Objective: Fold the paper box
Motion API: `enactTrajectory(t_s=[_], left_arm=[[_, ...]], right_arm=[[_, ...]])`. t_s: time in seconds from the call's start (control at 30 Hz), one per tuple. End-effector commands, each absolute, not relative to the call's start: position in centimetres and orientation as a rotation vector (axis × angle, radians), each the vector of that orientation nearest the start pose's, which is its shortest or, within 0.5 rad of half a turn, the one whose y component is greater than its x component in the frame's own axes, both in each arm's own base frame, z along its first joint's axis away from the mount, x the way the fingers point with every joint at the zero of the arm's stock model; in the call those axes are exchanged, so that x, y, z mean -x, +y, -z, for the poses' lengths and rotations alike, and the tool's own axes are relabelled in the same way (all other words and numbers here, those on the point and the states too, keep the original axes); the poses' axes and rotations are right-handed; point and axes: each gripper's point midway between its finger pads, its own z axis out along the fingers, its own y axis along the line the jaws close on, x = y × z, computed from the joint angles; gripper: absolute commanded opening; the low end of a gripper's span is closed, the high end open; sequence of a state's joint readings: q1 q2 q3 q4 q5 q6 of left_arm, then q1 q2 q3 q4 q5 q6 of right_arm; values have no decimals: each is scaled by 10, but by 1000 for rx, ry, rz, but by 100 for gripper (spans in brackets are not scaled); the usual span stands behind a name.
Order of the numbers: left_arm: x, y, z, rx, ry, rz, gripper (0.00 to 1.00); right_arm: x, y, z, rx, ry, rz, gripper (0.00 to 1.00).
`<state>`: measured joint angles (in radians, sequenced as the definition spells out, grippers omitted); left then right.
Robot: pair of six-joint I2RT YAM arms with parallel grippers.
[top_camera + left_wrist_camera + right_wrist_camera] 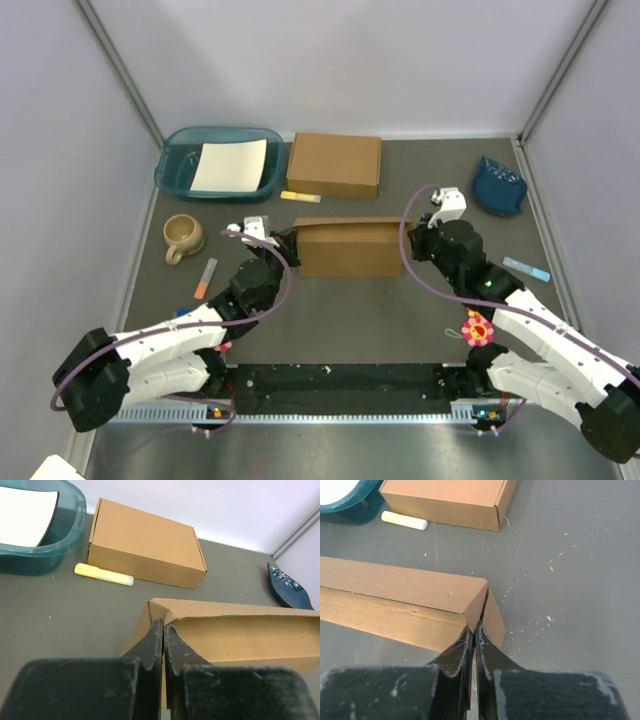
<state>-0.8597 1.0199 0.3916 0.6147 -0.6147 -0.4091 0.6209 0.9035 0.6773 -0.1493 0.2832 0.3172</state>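
The paper box point(350, 250), brown cardboard, lies across the middle of the table with its long top panel raised. My left gripper point(289, 245) is at its left end. In the left wrist view that gripper point(163, 631) is shut on the thin end wall of the paper box point(250, 635), with one finger outside and one inside. My right gripper point(409, 240) is at the right end. In the right wrist view it point(474, 630) is shut on the end flap at the corner of the paper box point(395, 587).
A closed twin brown box point(335, 165) stands behind, with a yellow highlighter point(300, 197) before it. A teal tray point(166, 165) holding a white sheet point(230, 165) is at the back left. A mug point(184, 237) and an orange marker point(205, 278) lie left. A blue object point(498, 185) and a light blue pen point(526, 268) lie right.
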Motion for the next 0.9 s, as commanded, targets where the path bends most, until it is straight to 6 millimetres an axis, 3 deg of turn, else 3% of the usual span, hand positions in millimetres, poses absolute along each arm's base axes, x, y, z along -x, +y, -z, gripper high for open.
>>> enactTrajectory(t_s=[0.0, 0.1, 0.2, 0.3, 0.57, 0.87], left_arm=[[-245, -195, -63, -163, 2042, 282, 0], [-244, -195, -61, -152, 2049, 280, 0], [-247, -194, -68, -147, 2032, 268, 0], [-250, -193, -75, -142, 2024, 242, 0], [-254, -195, -89, -149, 2019, 222, 0], [-259, -199, -97, -167, 2011, 211, 0]], right_arm=[[-252, 153, -140, 195, 2158, -324, 0], [-253, 151, -150, 178, 2136, -317, 3], [-257, 148, -165, 156, 2109, -301, 23], [-262, 146, -180, 140, 2078, -293, 31], [-272, 147, -216, 132, 2001, -285, 37], [-282, 147, -235, 133, 1964, -254, 37]])
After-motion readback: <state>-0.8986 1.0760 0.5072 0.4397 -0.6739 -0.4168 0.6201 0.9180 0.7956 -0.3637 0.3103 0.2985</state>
